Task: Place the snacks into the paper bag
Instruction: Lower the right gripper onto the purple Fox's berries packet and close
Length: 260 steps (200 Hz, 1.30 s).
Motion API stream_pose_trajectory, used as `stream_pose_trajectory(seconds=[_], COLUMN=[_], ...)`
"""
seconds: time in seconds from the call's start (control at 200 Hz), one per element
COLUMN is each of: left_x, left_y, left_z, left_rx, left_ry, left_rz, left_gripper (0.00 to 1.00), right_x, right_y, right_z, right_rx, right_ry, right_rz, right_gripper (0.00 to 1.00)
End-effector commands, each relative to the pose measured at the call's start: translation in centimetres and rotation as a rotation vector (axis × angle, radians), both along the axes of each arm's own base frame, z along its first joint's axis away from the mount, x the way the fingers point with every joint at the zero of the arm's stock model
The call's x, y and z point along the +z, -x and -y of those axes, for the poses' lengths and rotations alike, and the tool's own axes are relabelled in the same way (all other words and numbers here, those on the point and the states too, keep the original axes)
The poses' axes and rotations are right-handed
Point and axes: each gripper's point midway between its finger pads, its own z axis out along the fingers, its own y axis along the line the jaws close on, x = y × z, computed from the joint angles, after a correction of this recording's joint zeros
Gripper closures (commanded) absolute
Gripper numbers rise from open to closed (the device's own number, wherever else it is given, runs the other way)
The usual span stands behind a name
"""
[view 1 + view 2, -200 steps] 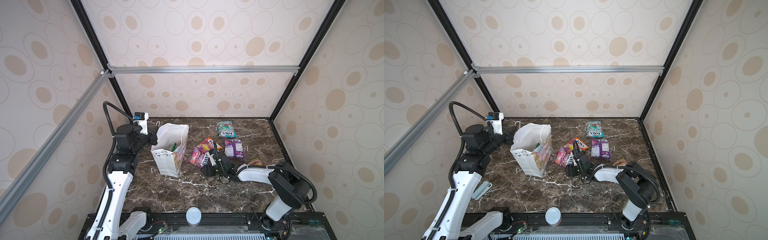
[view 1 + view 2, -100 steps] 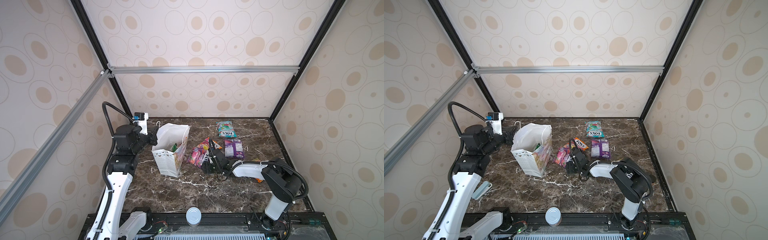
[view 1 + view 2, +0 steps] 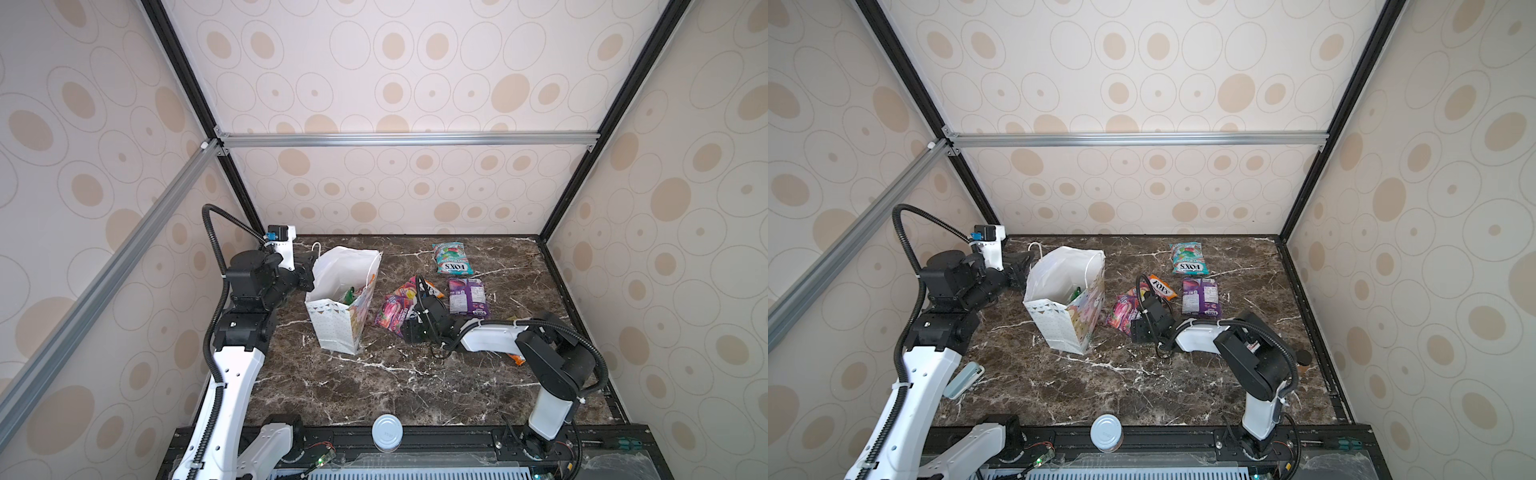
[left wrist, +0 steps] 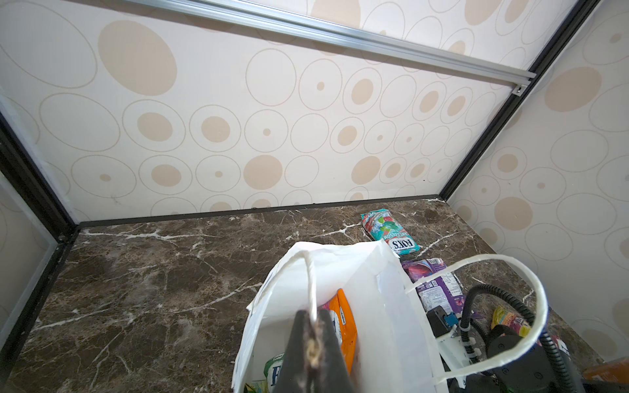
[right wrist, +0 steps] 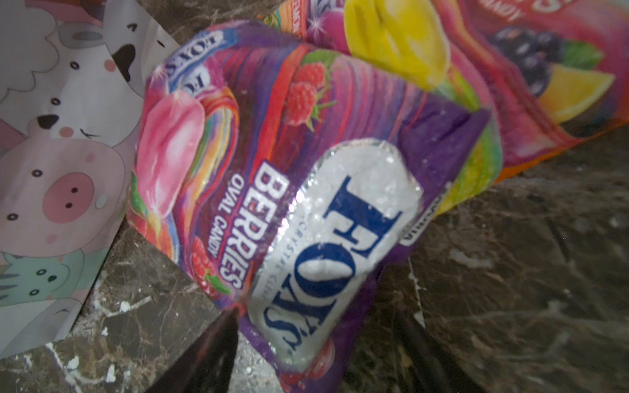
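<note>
The paper bag (image 3: 336,328) is being held upright on the left part of the surface (image 3: 374,386). Its cord handle (image 4: 310,272) is being pinched by the left hand (image 4: 311,323), which is clenched tight on the cord, so the mouth is being presented wide.

The right hand (image 5: 316,354) is being seen low at the berries packet (image 5: 272,170), just beside the bag. That packet is lying across a magenta fruit packet (image 5: 510,68). The jaws are being shown released, one finger on each side of the packet's silver-logo end, and nothing is being grasped yet.

The pickup appears to be the step in hand. It is probably being done best if only the raised end is pinched, so that the packet beneath is not being dragged along. The glossy film looks slippery, so a firm, square closure is being called for. The lift should be clearing the rim and the free handle loop (image 4: 510,306) before the packet is being dropped end-first.

Inside the bag, an orange packet (image 4: 347,320) and a green-and-white packet (image 4: 272,369) are being seen standing, with room apparently being left. Outside it, a teal packet (image 3: 451,259) and a purple packet (image 3: 467,297) are lying flat, well apart from the bag.
</note>
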Motion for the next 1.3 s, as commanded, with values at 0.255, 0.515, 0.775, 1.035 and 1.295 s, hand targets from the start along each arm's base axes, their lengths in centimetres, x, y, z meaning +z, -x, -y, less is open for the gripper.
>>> stream_pose_trajectory(seconds=[0.255, 0.515, 0.775, 1.035, 1.295], left_x=[1.8, 1.8, 2.1, 2.1, 2.2], left_y=[0.7, 0.7, 0.9, 1.0, 1.1], left_z=[0.1, 0.1, 0.2, 0.7, 0.7], left_rx=[-0.014, -0.015, -0.015, -0.048, -0.05], left_ry=[0.0, 0.0, 0.0, 0.013, 0.014], left_rz=[0.06, 0.058, 0.066, 0.067, 0.071], left_gripper=[1.0, 1.0, 1.0, 1.0, 1.0], right_x=[-2.7, -2.8, -2.1, -2.0, -1.4], right_y=[0.2, 0.2, 0.4, 0.6, 0.7], right_z=[0.1, 0.4, 0.6, 0.6, 0.4], right_rx=[-0.043, -0.058, -0.063, -0.064, -0.056], right_ry=[-0.018, -0.024, -0.032, -0.047, -0.064], right_rz=[-0.053, -0.053, -0.042, -0.047, -0.042], right_gripper=[0.42, 0.55, 0.68, 0.81, 0.56])
